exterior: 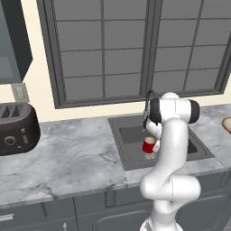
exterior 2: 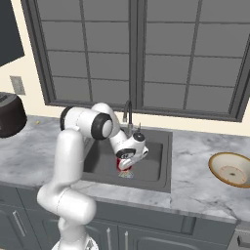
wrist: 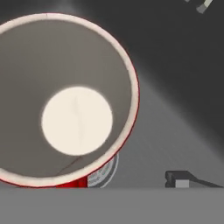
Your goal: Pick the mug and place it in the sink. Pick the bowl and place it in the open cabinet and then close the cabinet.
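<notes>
Fingers [wrist: 177,179] grip the red mug [exterior: 149,145], holding it upright down inside the sink [exterior: 128,142] basin, its white inside facing the hand camera with the round drain [wrist: 105,173] just beyond its rim. On the marble counter [exterior 2: 195,185] right of the sink sits the tan bowl [exterior 2: 231,169]; no writing or brand is readable anywhere.
</notes>
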